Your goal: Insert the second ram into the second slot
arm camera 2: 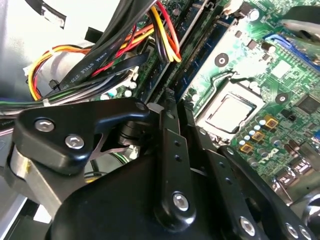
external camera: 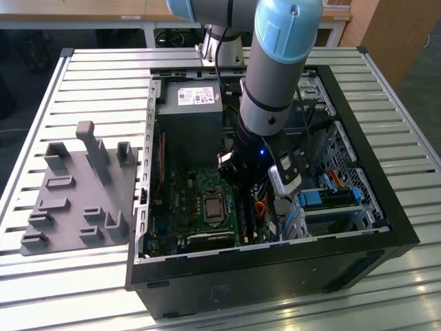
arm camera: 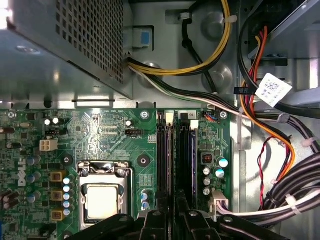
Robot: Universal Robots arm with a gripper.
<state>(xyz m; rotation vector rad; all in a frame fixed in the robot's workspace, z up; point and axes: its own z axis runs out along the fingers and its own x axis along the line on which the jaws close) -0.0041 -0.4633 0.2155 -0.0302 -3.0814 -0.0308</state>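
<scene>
1. Slatted metal table [external camera: 89,76] carries the whole scene in the exterior view, with wooden furniture behind it.
2. Lying open on its side on the table is a black computer case [external camera: 275,276]; everything below is placed relative to this case.
3. A grey moulded holder tray [external camera: 76,200] rests on the table just beside the case, on the exterior view's left.
4. The robot arm [external camera: 279,62], grey with light-blue caps, reaches down into the middle of the case.
5. Inside the case, at its far end, sits the grey power supply [external camera: 189,117].
6. The green motherboard [arm camera: 100,130] covers the case floor, with the silver processor socket [arm camera: 102,197] near its centre.
7. A bundle of yellow, red, orange and black cables [arm camera: 270,125] runs along the case's inner wall next to the board.
8. The gripper [arm camera: 175,212] hangs low inside the case, directly over the memory slots; its black fingers [arm camera 2: 170,150] stand close together, almost touching, and I cannot tell whether anything is held between them.
9. The second ram [arm camera: 186,160], a long, thin dark-blue stick, stands in its slot beside the processor socket, running straight out from the fingertips, parallel to the neighbouring black slot [arm camera: 163,155].
</scene>
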